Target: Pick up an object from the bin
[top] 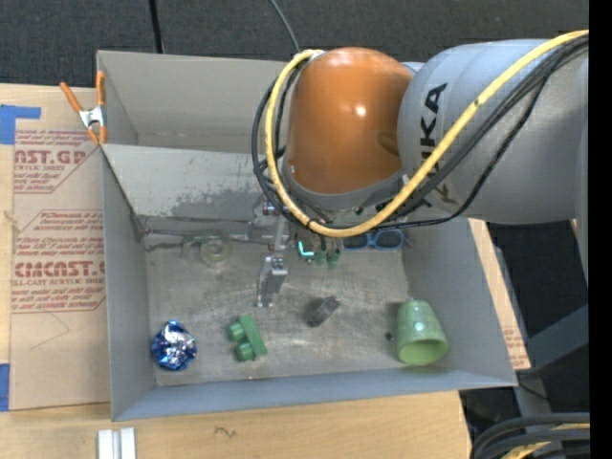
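Observation:
My gripper [272,287] hangs below the orange wrist cover over the middle of the bin floor, with nothing seen in it. A small dark grey lump [321,310] lies just to its right. A green double-knobbed block [247,338] lies just below it, near the front wall. A clear ring [213,250] rests on the floor to its left.
A crumpled blue and white ball [173,345] sits in the front left corner. A pale green cup [419,333] lies on its side at the front right. A blue object [384,239] peeks out from under the arm. The arm and its cover hide the back right of the bin.

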You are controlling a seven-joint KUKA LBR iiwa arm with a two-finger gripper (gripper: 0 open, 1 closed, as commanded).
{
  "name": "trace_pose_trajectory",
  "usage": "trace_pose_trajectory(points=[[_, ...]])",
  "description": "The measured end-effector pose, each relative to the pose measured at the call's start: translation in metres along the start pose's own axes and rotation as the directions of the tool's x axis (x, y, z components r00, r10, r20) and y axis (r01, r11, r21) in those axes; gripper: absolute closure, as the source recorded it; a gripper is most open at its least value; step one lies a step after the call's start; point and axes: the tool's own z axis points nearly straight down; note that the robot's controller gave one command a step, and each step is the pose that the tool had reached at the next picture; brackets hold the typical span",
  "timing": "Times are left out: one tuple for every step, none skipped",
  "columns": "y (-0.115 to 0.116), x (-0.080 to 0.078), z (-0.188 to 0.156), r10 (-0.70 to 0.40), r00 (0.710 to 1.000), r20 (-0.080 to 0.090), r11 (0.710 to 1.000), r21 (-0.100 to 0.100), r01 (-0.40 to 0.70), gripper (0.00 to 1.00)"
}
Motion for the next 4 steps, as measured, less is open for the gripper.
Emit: trace_pose_trajectory(points=[[-0.017,0.048,0.119,-0.038,0.999,-0.004,0.999,0.002,0.038,0.0],[-0.026,0.044,0.172,0.007,1.0,0.013,1.0,-0.003,-0.007,0.0],[-0.025,0.046,0.17,0.003,1.0,0.001,1.0,-0.002,-0.003,1.0],[0.001,0.055,0.131,-0.125,0.992,0.008,0.992,0.0,0.125,1.0]])
